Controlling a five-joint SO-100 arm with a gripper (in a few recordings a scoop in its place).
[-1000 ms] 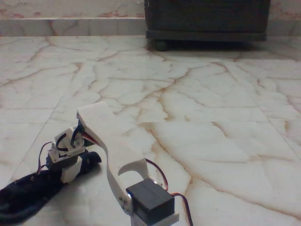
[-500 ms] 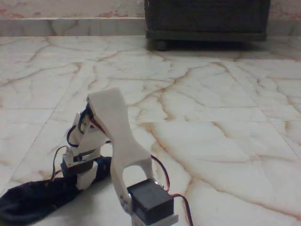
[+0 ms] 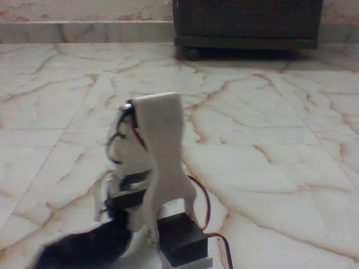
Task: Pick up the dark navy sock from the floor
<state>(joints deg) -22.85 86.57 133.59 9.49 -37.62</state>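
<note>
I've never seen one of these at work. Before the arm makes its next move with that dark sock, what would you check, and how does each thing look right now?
1. Grip on the limp dark navy knit sock: cannot tell, the picture is motion-blurred and the white arm hides the gripper.
2. Sock off the glossy cream marble floor: cannot tell; its far end lies low at the frame's bottom left.
3. Floor around the arm free of obstacles: ok.
4. Dark wooden cabinet well away: ok.
5. Red and black wires not snagged: ok, they hang loose.
</note>
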